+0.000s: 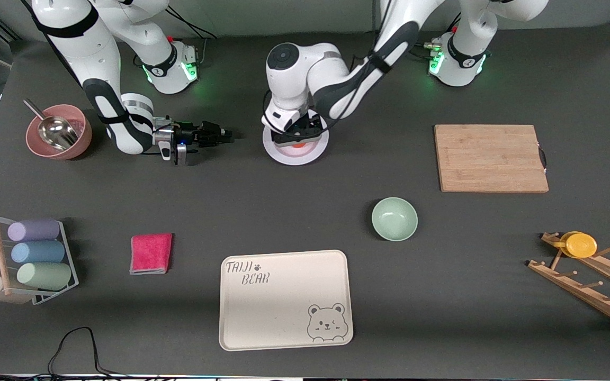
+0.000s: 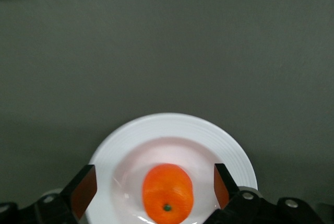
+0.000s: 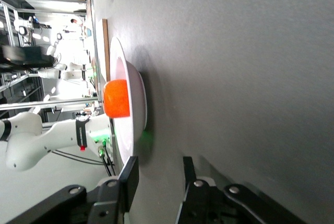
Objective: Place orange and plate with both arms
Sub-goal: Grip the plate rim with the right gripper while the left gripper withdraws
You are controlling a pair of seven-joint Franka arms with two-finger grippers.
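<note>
orange (image 2: 168,193) sits in shallow centre of plate (image 2: 172,126), plate flat on table (image 1: 305,211) between the two arm bases, farther from front camera than mint bowl (image 1: 394,218) and bear tray (image 1: 285,299). left gripper (image 2: 154,189) hangs right over plate, fingers (image 2: 83,190) spread wide either side of orange, not touching it. right gripper (image 1: 226,134) low by table just beside plate rim, fingers partly apart, nothing between them, pointing at plate.

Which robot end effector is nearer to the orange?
Left. The left end effector hangs open right over the orange on the plate, fingers either side. The right end effector sits beside the plate, toward the right arm's end.
</note>
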